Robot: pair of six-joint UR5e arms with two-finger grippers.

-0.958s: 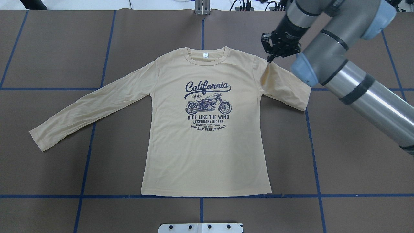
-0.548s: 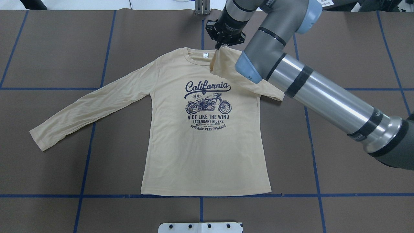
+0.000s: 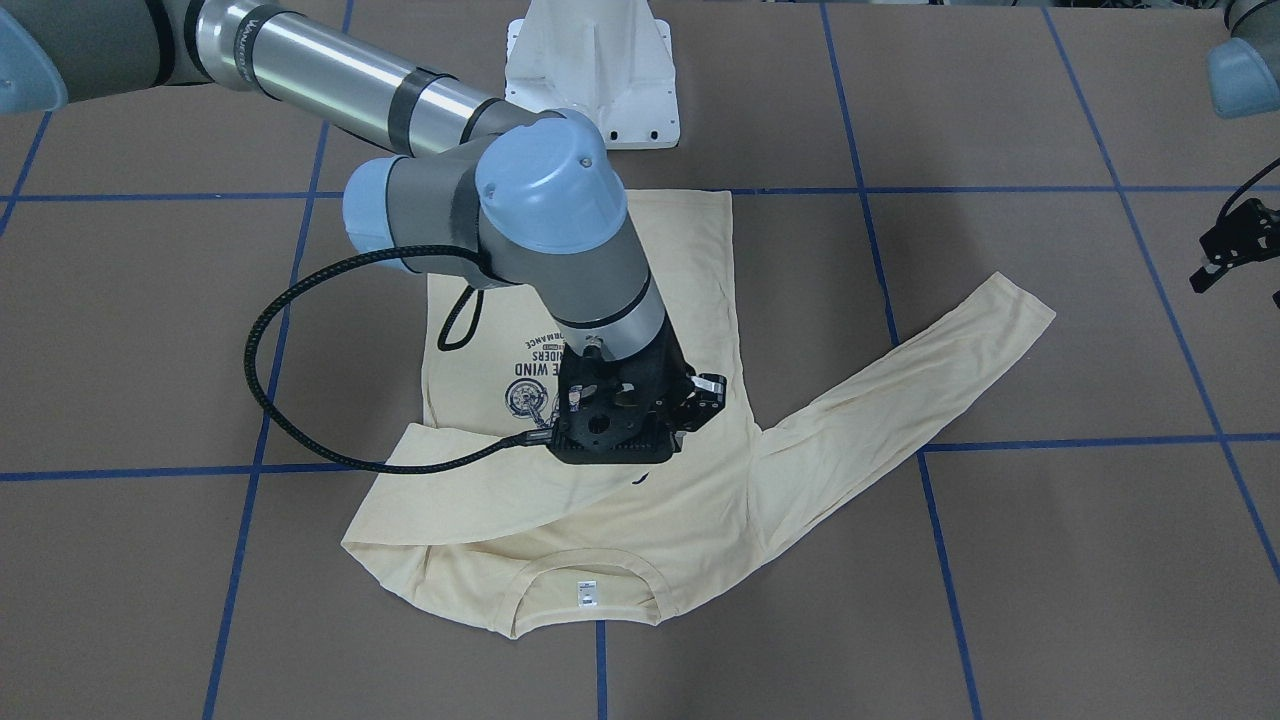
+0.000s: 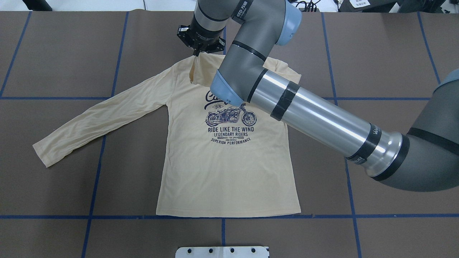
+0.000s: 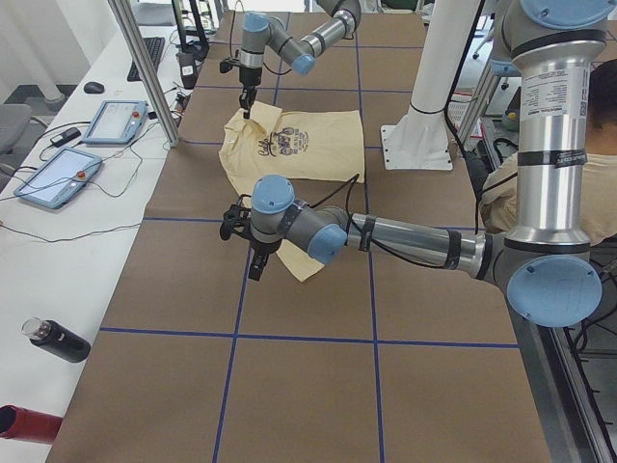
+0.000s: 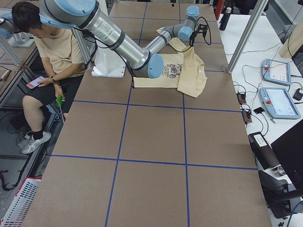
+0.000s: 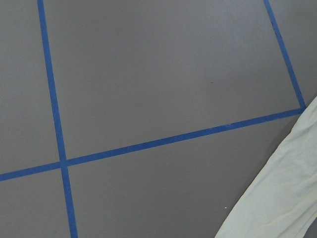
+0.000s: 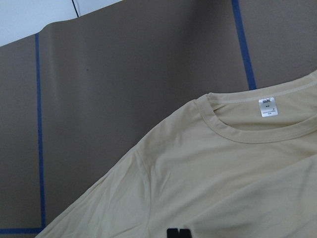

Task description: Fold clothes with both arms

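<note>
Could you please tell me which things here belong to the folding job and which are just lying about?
Job: T-shirt; right gripper holding its sleeve; left gripper.
Lying about: tablets; black bottle; red bottle; seated person.

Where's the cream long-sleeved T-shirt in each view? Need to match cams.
Front-facing: pale cream-yellow long-sleeved T-shirt centre, collar nearest camera.
Overhead: T-shirt centre, hem at bottom.
Left: T-shirt upper middle.
Right: T-shirt upper middle.
Left wrist: sleeve only, lower-right corner.
Right wrist: collar end, lower right.
Shared landmark: blue tape grid lines.
</note>
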